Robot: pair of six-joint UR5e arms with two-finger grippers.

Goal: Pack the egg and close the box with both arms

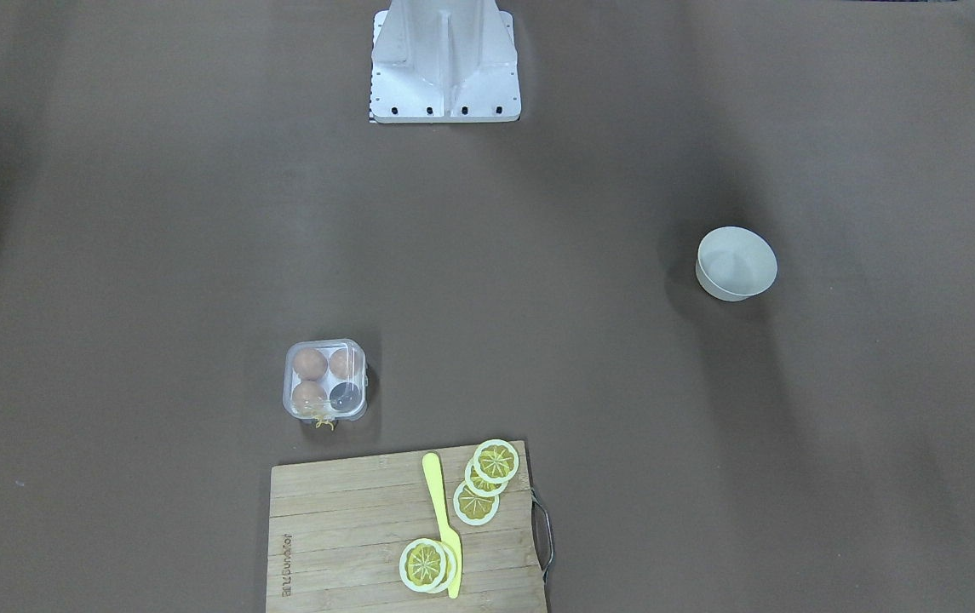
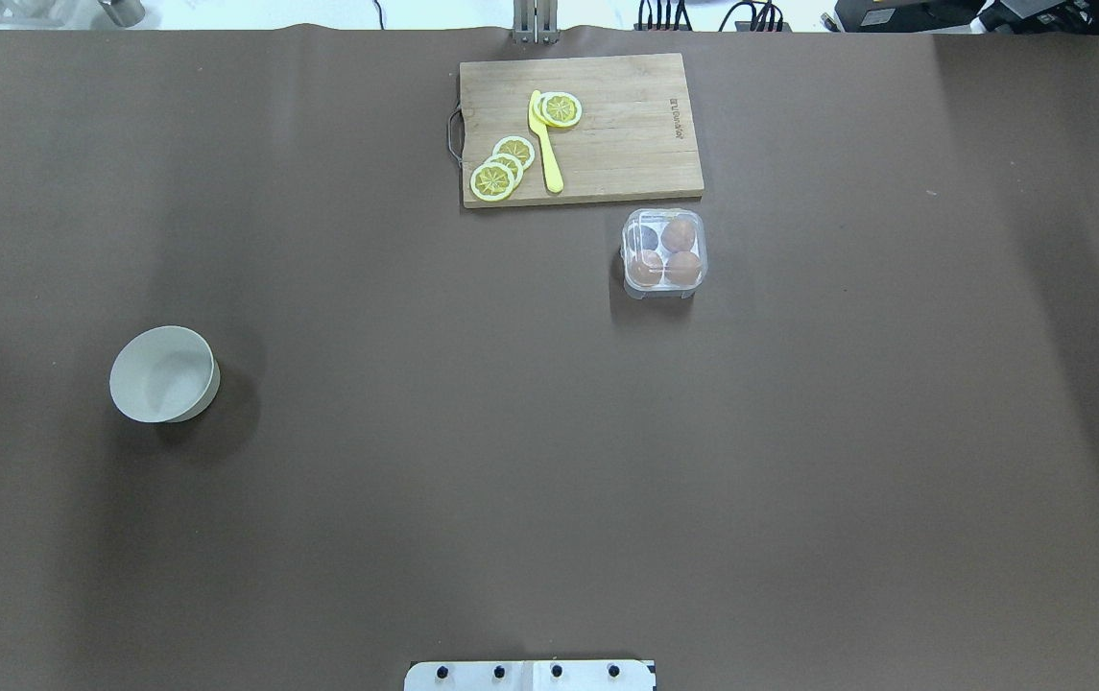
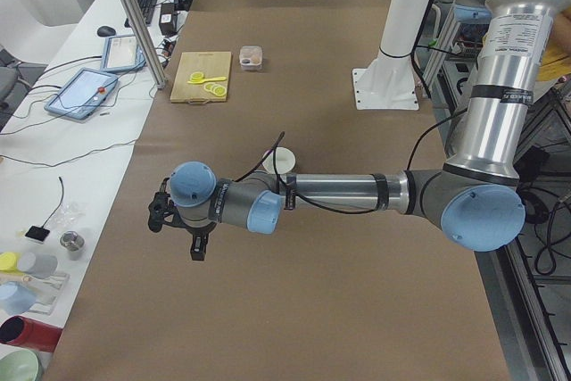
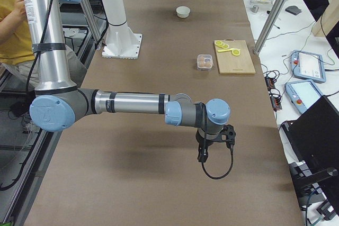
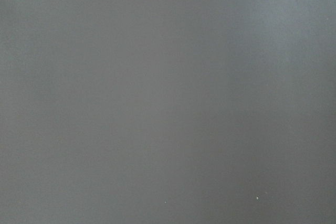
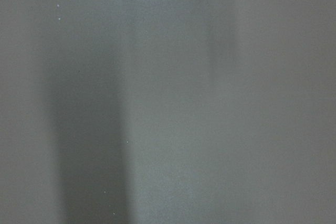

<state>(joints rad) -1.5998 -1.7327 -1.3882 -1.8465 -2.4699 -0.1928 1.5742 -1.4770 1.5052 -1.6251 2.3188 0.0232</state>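
The box (image 1: 325, 380) stands on the brown table near the cutting board; it also shows in the overhead view (image 2: 664, 252). Its clear lid lies over the white tray. Three brown eggs (image 1: 310, 363) sit in three cups and look alike; the fourth cup (image 1: 345, 393) is dark and empty. The left gripper (image 3: 196, 247) hangs over bare table far from the box, seen only in the exterior left view. The right gripper (image 4: 202, 154) hangs over bare table at the other end, seen only in the exterior right view. Both grippers are open. Both wrist views show only blurred table.
A round white bowl (image 1: 736, 263) stands empty on the robot's left side. A wooden cutting board (image 1: 342, 528) with lemon slices (image 1: 496, 461) and a yellow knife (image 1: 440, 519) lies beside the box. The white pedestal (image 1: 444, 60) stands at the robot's base.
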